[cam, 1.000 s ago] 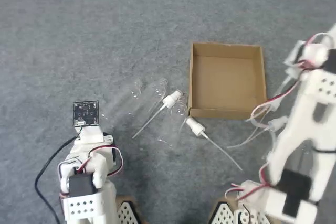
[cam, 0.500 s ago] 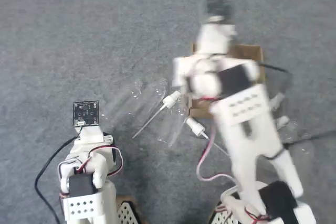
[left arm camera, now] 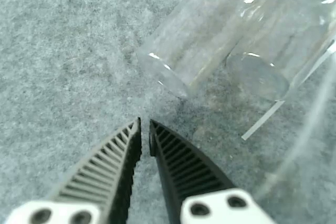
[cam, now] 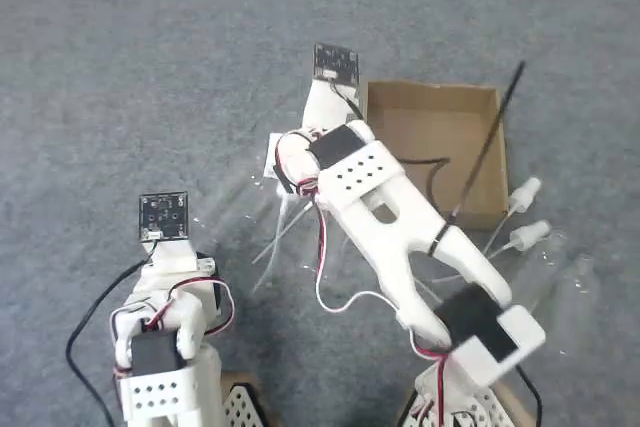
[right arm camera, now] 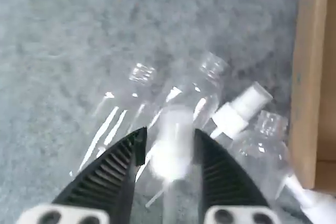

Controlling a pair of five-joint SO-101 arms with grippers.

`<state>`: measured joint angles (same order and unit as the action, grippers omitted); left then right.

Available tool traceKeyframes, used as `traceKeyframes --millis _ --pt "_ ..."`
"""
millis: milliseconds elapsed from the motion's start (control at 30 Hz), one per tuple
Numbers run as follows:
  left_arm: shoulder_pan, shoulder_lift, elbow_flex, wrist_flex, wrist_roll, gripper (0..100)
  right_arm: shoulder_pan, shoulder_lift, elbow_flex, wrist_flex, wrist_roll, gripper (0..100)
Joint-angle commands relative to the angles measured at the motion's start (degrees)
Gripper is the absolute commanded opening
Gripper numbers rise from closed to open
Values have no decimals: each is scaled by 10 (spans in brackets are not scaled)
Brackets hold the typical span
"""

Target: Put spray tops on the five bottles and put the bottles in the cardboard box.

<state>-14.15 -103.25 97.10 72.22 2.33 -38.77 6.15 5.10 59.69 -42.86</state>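
Presently a white plastic spray top (right arm camera: 170,156) is seen between the jaws of the right pincer (right arm camera: 169,135), which are being opened to let it go. Beneath it, a cluster of clear plastic bottles (right arm camera: 202,95) is laid on its side just beside the outer wall of the brown cardboard box (right arm camera: 310,66). The bottles' long axes are slanted to that wall, with the open threaded necks nearer the box and the bases turned away from it.

The necks are thus best reached by the right arm. The bases are faced by the left pincer (left arm camera: 145,123), which is closed to a narrow slit with nothing held. It is judged that the released top must be lined up with one neck's axis before it can be seated.

A second white spray top (right arm camera: 241,106) is lodged among the bottles, close to the box wall. The bottles are touching one another, so little room is left between them and the wall. A grey, felt-like table (cam: 120,77) is spread beneath, on which a round bottle could easily be rolled.
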Motion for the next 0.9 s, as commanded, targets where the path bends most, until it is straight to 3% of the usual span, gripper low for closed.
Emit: traceKeyframes --millis 0,200,300,400,600,733,867 --pt "-2 -11 -6 2 -4 17 0 4 -3 -9 -18 162" --pt "-2 -11 -6 2 -4 17 1 1 -14 -2 27 184" --pt "-2 -11 -6 2 -4 17 22 -38 -58 60 128 184" --pt "-2 -11 -6 2 -4 17 66 -91 -126 168 275 184" --pt "-2 -11 -6 2 -4 17 252 -141 -197 346 527 184" --pt "-2 -11 -6 2 -4 17 412 -116 -179 304 597 188" --pt "-1 -11 -6 2 -4 17 498 -45 -168 239 622 188"
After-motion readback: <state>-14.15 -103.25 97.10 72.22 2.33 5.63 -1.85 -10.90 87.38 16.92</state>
